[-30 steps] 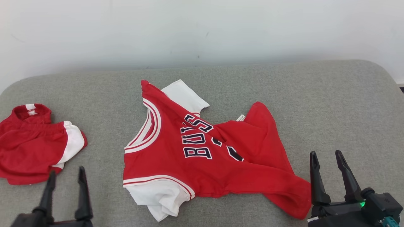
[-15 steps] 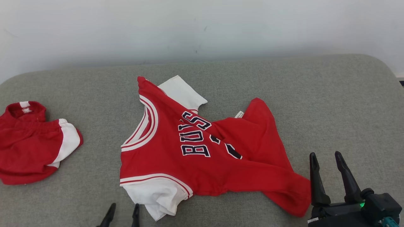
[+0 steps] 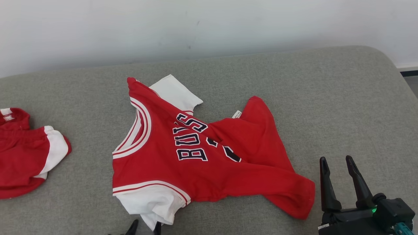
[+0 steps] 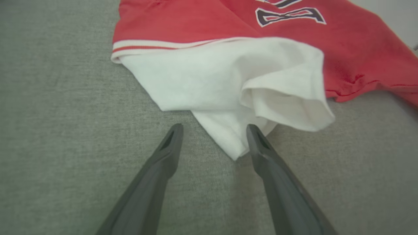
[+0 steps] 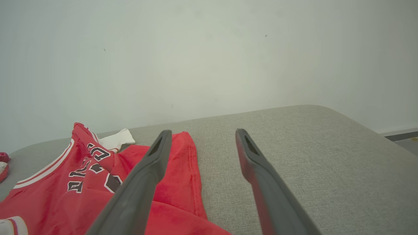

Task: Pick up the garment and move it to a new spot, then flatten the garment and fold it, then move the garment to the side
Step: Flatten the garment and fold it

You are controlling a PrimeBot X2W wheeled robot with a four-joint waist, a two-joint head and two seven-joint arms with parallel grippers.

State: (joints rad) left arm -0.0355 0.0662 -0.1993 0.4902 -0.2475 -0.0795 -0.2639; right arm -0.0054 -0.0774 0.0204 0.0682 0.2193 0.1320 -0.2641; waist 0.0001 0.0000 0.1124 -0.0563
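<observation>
The garment (image 3: 202,156) is a red jersey with white sleeves and dark lettering, lying crumpled in the middle of the grey cushion. My left gripper (image 3: 145,226) is open at the bottom edge of the head view, right below the near white sleeve. In the left wrist view its tips (image 4: 214,130) straddle that sleeve's lowest corner (image 4: 228,143), apart from it on the left and close on the right. My right gripper (image 3: 336,161) stands open at the lower right, just past the jersey's red hem (image 3: 300,202), with nothing between its fingers (image 5: 199,135).
A second red and white garment (image 3: 26,160) lies bunched at the cushion's left edge. The grey cushion (image 3: 343,107) has bare fabric to the right and behind the jersey. A pale wall (image 3: 209,26) rises behind it.
The camera has turned right and down, shifting the scene left. My left gripper has travelled from the lower left to below the jersey's near white sleeve. The right gripper holds its place.
</observation>
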